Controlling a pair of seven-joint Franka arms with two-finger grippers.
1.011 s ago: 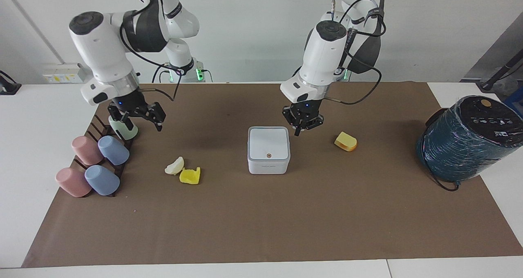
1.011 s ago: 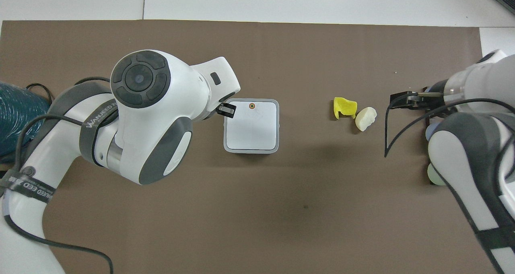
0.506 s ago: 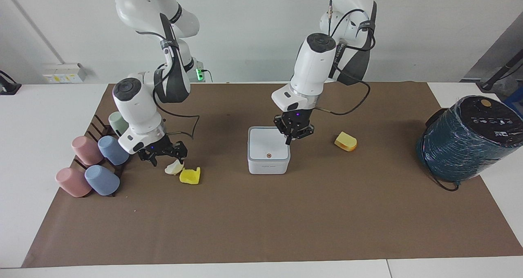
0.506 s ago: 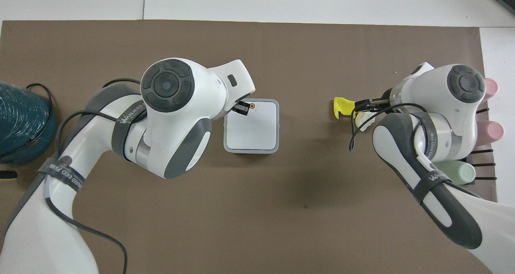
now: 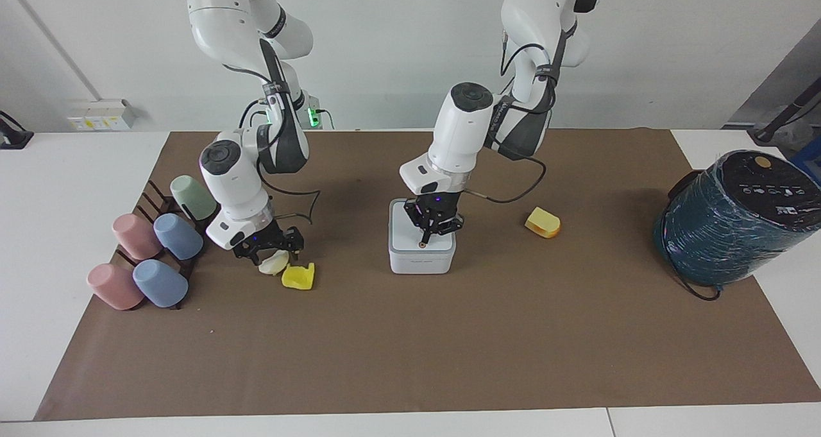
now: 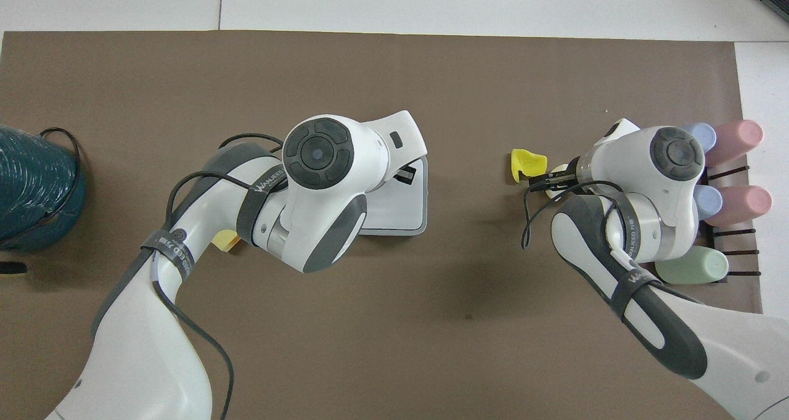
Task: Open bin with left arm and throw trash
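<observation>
so, table: a white top [image 5: 77, 187] with a wide brown mat [image 5: 410, 347] laid over most of it.
teal cylinder: a big dark wrapped drum [image 5: 731, 222] at the left arm's end of the table, at the mat's edge, cable trailing from it.
left arm: reaches in over the middle of the mat, wrist bent down over the bin.
right arm: reaches down at its own end of the table, beside the cups.
cups: pastel ones, two pink [image 5: 125, 260], two blue [image 5: 168, 257], one green [image 5: 192, 196], lying on a dark rack at the right arm's end.
bin: the small white square box [image 5: 421, 257] sits mid-mat with its lid flat and closed, the orange button [image 5: 421, 245] on the lid's edge farthest from the robots.
left gripper: its tips [image 5: 425, 237] are drawn together into one point, down on the lid right at the button, gripping nothing.
right gripper: low over the mat [image 5: 274, 255] with fingers spread either side of the cream wedge; whether they touch it i cannot tell.
cream wedge: on the mat [image 5: 276, 264], between those fingers.
yellow lump: notched, bright [image 5: 299, 276], just beside the cream wedge and a little farther from the robots.
orange wedge: lies alone [image 5: 542, 223] on the mat between bin and drum, apart from both.
</observation>
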